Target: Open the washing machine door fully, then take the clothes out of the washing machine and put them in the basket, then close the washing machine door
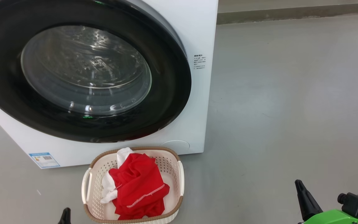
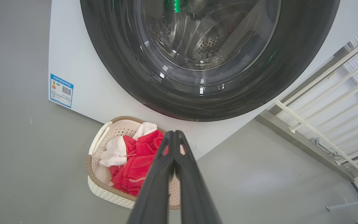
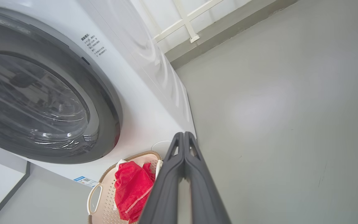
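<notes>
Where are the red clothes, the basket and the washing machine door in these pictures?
clothes [image 1: 138, 183], head view, middle of the red fabric.
basket [image 1: 170, 168], head view, perforated inner wall at right.
washing machine door [image 1: 169, 90], head view, right side of black rim.

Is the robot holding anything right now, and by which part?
Nothing. Both pairs of jaws are shut and empty; the clothes lie in the basket.

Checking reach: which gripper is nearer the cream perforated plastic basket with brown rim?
Left. The left gripper sits by the near-left corner of the cream perforated basket; the right gripper is far to its right.
</notes>
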`<state>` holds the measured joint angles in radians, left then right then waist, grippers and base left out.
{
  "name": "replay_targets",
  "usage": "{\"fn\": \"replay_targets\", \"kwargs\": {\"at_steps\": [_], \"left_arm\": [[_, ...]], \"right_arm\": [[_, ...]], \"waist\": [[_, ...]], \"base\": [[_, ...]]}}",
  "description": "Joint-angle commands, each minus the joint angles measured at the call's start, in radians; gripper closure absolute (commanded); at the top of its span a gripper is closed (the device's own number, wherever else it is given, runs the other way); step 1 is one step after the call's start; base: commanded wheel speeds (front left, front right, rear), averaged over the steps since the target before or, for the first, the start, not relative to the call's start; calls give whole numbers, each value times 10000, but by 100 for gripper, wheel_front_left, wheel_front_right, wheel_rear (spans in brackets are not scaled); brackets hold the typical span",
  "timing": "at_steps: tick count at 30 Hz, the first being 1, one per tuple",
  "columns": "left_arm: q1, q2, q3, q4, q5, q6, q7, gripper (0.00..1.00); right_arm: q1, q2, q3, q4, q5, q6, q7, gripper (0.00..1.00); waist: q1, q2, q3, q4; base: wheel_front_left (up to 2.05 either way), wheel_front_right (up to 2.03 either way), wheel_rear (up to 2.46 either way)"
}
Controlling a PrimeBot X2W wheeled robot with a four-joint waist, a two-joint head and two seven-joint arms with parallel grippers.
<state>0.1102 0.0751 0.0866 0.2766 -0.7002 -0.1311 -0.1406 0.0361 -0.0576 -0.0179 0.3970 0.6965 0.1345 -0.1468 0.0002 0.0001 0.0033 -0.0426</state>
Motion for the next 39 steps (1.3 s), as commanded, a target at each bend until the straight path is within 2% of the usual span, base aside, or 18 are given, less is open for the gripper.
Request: {"fn": "replay_targets", "kwargs": {"at_steps": [1,39], "left_arm": [[-479,59,109,-235,-241,0,65,100],[-1230,-77,186,-271,-4136,2,1159,100]], "right_arm": [[-459,-84,-20,-307,270,-12,65,100],[-892,-15,-439,-843,4167,-23,1186,100]], "waist": [[-1,-1,0,6],[-1,-1,-1,191]], "base": [[0,0,0],[0,0,0]]}}
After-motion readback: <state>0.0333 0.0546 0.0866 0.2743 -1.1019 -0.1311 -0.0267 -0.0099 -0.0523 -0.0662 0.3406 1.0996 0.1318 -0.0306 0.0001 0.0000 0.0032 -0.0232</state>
